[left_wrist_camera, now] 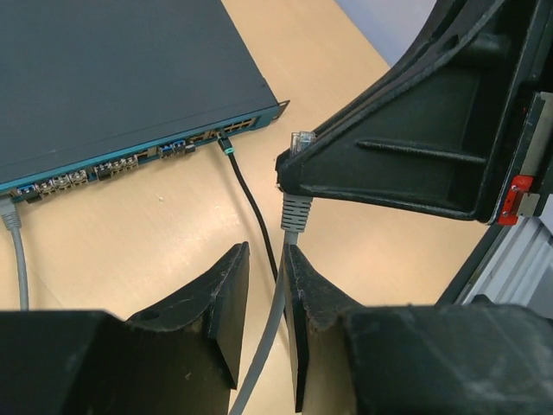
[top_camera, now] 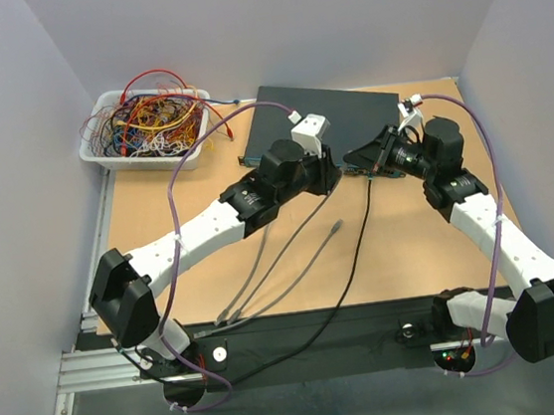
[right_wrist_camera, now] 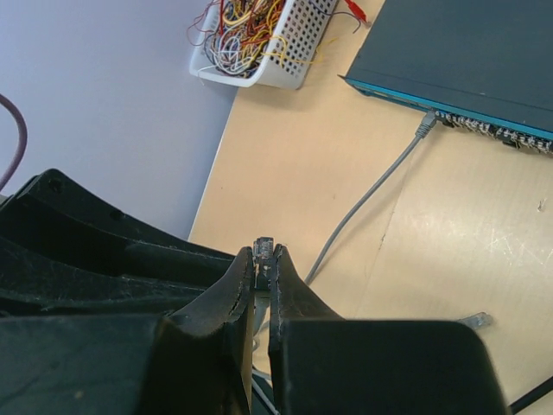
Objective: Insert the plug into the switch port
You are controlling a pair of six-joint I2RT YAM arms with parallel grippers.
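Note:
The switch (top_camera: 331, 113) is a flat dark box at the table's back; its teal port row (left_wrist_camera: 130, 160) faces me. My right gripper (right_wrist_camera: 264, 257) is shut on the clear plug (right_wrist_camera: 265, 248) of a grey cable. In the left wrist view the plug's tip (left_wrist_camera: 301, 141) sticks out of the right gripper's fingers (left_wrist_camera: 406, 147), held above the table short of the ports, with its grey boot (left_wrist_camera: 295, 211) below. My left gripper (left_wrist_camera: 264, 252) is open just below the boot. The grey cable (left_wrist_camera: 270, 324) runs between its fingers, against the right finger.
A black cable (left_wrist_camera: 246, 194) is plugged into a port near the switch's right end, and a grey cable (right_wrist_camera: 371, 194) into another port. A loose grey plug (top_camera: 335, 227) lies on the table. A white tray of wires (top_camera: 101, 152) stands at the back left.

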